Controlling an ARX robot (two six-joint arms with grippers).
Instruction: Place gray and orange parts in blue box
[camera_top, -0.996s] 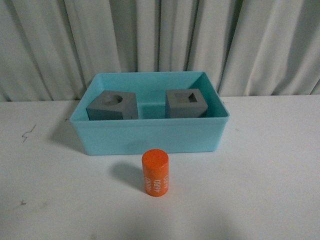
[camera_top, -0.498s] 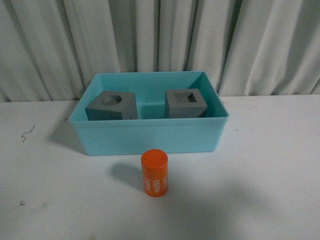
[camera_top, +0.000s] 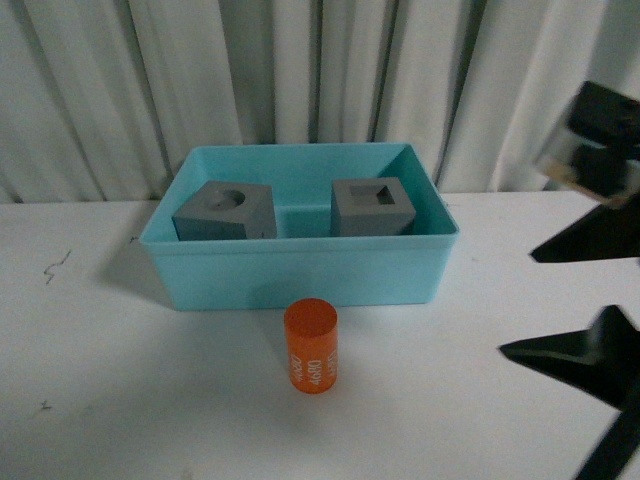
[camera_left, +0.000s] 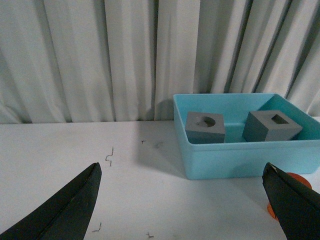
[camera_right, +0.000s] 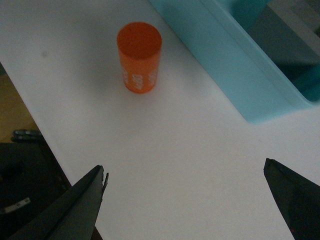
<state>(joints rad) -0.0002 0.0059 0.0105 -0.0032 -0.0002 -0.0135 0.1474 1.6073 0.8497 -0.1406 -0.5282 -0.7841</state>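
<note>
- The round-hole cube (camera_top: 225, 212) and the square-hole cube (camera_top: 372, 206) sit inside the blue box (camera_top: 300, 276): done.
- The orange cylinder (camera_top: 311, 346) stands on the table (camera_top: 100, 390) just in front of the box, left to place.
- My right gripper (camera_top: 518, 304) and left gripper (camera_left: 181, 170) gape wide, empty.

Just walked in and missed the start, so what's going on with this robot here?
The round-recess gray cube and the square-recess gray cube sit inside the blue box. The orange cylinder stands upright on the white table in front of it, untouched. The right claw is open and empty, off to the cylinder's right; the left claw is open too, holding nothing.
</note>
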